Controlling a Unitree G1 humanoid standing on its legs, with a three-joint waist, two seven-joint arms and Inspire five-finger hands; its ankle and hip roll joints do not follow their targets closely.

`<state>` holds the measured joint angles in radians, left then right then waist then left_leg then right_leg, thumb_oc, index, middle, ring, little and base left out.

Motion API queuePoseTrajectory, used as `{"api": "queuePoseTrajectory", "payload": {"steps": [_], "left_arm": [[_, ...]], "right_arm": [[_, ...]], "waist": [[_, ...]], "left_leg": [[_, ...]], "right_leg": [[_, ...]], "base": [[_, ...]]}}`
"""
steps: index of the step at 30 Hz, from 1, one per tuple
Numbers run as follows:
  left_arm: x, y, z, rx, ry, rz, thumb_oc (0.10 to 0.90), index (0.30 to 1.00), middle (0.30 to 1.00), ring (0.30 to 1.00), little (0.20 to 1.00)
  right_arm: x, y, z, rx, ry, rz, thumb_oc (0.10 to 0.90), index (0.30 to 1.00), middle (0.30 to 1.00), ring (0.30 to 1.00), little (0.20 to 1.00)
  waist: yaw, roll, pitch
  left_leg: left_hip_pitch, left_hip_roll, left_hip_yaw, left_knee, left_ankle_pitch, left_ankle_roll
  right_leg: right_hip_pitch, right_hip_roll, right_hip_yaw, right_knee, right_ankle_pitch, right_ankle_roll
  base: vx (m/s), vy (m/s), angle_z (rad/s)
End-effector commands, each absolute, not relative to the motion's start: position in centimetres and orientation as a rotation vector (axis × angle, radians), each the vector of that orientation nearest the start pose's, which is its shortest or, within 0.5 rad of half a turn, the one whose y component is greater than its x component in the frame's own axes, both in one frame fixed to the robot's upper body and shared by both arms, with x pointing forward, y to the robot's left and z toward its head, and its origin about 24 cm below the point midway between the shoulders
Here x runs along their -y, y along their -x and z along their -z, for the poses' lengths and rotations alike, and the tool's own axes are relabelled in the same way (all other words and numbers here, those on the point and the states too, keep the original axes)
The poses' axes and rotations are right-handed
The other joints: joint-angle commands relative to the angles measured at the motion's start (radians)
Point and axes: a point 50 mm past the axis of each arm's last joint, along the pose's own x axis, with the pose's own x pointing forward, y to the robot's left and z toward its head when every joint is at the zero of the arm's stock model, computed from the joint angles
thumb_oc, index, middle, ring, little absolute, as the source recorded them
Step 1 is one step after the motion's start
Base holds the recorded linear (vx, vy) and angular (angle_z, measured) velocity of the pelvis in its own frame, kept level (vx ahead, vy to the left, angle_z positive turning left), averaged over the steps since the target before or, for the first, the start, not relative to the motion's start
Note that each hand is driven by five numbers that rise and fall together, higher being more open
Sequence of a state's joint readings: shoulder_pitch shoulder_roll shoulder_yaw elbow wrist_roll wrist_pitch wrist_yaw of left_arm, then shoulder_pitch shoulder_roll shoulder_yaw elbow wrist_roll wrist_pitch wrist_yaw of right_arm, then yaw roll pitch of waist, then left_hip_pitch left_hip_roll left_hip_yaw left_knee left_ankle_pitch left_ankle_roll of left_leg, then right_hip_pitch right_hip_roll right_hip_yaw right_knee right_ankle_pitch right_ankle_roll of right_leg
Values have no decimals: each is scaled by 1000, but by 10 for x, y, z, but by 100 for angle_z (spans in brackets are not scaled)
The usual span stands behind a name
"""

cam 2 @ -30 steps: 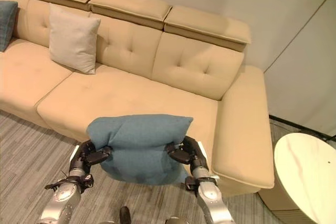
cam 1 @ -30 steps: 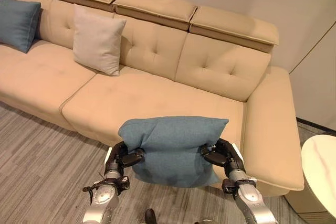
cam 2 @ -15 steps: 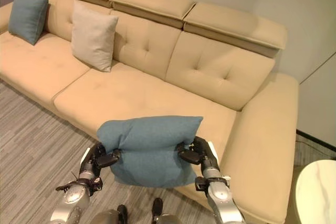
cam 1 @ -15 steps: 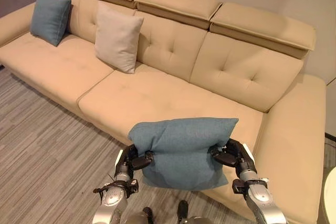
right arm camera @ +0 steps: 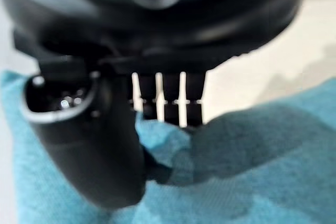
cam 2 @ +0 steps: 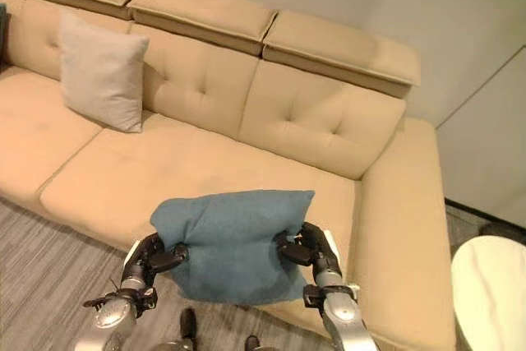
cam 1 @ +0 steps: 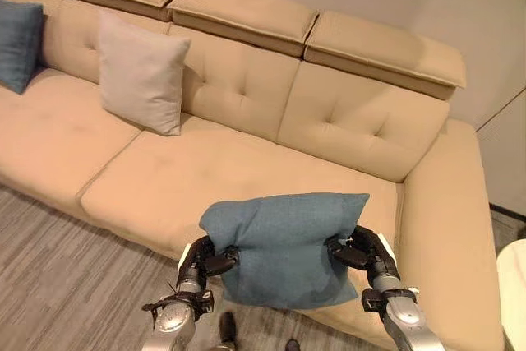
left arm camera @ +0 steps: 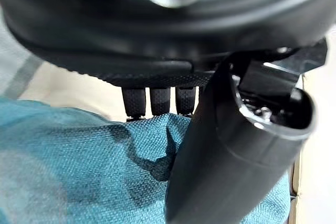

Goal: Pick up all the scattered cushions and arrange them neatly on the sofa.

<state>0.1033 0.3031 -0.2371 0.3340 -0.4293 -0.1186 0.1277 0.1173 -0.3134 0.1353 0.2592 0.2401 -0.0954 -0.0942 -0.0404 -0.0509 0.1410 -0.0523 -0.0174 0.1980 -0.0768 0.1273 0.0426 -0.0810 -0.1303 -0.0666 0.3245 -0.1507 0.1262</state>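
I hold a blue cushion (cam 1: 283, 240) in the air between both hands, just in front of the tan sofa (cam 1: 246, 162) near its right seat. My left hand (cam 1: 201, 259) pinches the cushion's left edge and my right hand (cam 1: 362, 252) pinches its right edge. In the left wrist view the thumb (left arm camera: 231, 150) presses into the blue cloth (left arm camera: 79, 166) against the fingers (left arm camera: 157, 100). The right wrist view shows the same grip on the blue cloth (right arm camera: 252, 166). A beige cushion (cam 1: 141, 74) leans on the sofa back, and another blue cushion (cam 1: 18, 33) stands at the far left.
The sofa's wide right armrest (cam 1: 448, 236) lies just right of my right hand. A pale round table (cam 2: 489, 289) sits at the right edge. Grey striped floor (cam 1: 57, 285) runs along the sofa's front.
The camera view has shifted, so the sofa sits differently in the picture. The blue cushion stays held between both hands, slightly lower in the picture than before.
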Motion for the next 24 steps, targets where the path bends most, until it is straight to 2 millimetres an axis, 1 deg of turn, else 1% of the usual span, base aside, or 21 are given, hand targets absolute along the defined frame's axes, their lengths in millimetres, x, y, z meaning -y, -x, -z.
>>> {"api": "queuePoseTrajectory", "payload": {"steps": [1,5,6,8,10,11,12,13,15,16,17,18,19,20,21,24], "left_arm": [[-182,-240,-12,-42,79,3,400,300,300,300,300],[-185,-236,-9,-50,96,-12,400,300,300,300,300],[-185,-235,-8,-56,106,-18,400,300,300,300,300],[-185,-234,-6,-64,110,-18,400,300,300,300,300],[-184,-235,-6,-57,113,-15,400,300,300,300,300],[-184,-235,-6,-57,113,-15,400,300,300,300,300],[-181,-236,-7,-52,116,2,400,300,300,300,300],[-176,-236,-8,-48,124,20,400,300,300,300,300],[-174,-237,-9,-41,130,27,400,300,300,300,300],[-170,-239,-10,-38,139,41,400,300,300,300,300],[-168,-239,-10,-38,141,46,400,300,300,300,300],[-167,-241,-11,-33,141,49,400,300,300,300,300],[-166,-244,-14,-22,138,47,400,300,300,300,300],[-165,-245,-15,-17,145,53,400,300,300,300,300],[-164,-244,-15,-17,150,51,400,300,300,300,300],[-163,-245,-17,-12,143,55,400,300,300,300,300]], "right_arm": [[185,-255,-39,81,49,-5,400,300,300,300,300],[183,-257,-39,77,64,-20,400,300,300,300,300],[181,-258,-39,78,64,-27,400,300,300,300,300],[181,-259,-41,87,62,-31,400,300,300,300,300],[182,-259,-41,88,62,-30,400,300,300,300,300],[182,-259,-41,88,62,-30,400,300,300,300,300],[183,-258,-41,89,64,-29,400,300,300,300,300],[189,-255,-39,82,69,-10,400,300,300,300,300],[192,-254,-40,85,76,3,400,300,300,300,300],[197,-252,-39,83,74,18,400,300,300,300,300],[200,-251,-40,83,78,25,400,300,300,300,300],[201,-251,-40,85,80,29,400,300,300,300,300],[202,-251,-42,86,83,28,400,300,300,300,300],[202,-252,-42,83,81,27,400,300,300,300,300],[204,-251,-42,82,84,26,400,300,300,300,300],[204,-252,-41,75,90,23,400,300,300,300,300]], "waist": [[13,-10,-53],[21,-4,-57],[22,-2,-54],[19,-2,-55],[14,-1,-54],[14,-1,-53],[9,-4,-55],[-1,-12,-65],[-1,-14,-69],[-10,-20,-73],[-10,-21,-71],[-10,-28,-68],[-3,-30,-58],[-1,-33,-55],[4,-36,-63],[16,-39,-64]], "left_leg": [[-17,55,22,109,-148,-40],[28,48,59,93,-179,-42],[48,46,66,81,-185,-44],[66,37,72,67,-186,-45],[84,28,68,50,-190,-49],[85,28,68,49,-190,-49],[87,22,65,51,-194,-52],[86,17,57,59,-204,-62],[80,18,58,81,-216,-70],[59,22,53,145,-232,-85],[51,28,50,184,-242,-93],[19,33,38,245,-246,-102],[-13,39,5,294,-231,-114],[-38,36,-25,309,-234,-118],[-55,37,-69,275,-240,-117],[-80,52,-131,218,-197,-129]], "right_leg": [[-51,-14,-33,72,139,47],[-73,-60,-163,-50,135,32],[-79,-64,-200,-80,145,31],[-97,-54,-246,-120,174,33],[-95,-45,-266,-144,174,39],[-94,-45,-267,-145,175,39],[-76,-34,-265,-179,172,33],[-46,-4,-229,-231,166,22],[-27,2,-234,-257,170,19],[0,11,-225,-293,174,8],[16,15,-221,-304,172,4],[22,12,-219,-313,173,-3],[29,16,-208,-318,168,-13],[36,18,-203,-327,165,-18],[52,24,-195,-348,161,-16],[65,33,-166,-362,159,-12]], "base": [[41,154,-27],[111,62,-42],[125,-3,-43],[126,-10,-36],[86,-27,-24],[71,-52,-2],[124,-116,3],[162,-157,2],[101,-122,12],[85,-115,21],[88,-149,15],[51,-83,-5],[20,-57,-3],[101,-22,-5],[131,7,-9],[129,45,-32]]}}
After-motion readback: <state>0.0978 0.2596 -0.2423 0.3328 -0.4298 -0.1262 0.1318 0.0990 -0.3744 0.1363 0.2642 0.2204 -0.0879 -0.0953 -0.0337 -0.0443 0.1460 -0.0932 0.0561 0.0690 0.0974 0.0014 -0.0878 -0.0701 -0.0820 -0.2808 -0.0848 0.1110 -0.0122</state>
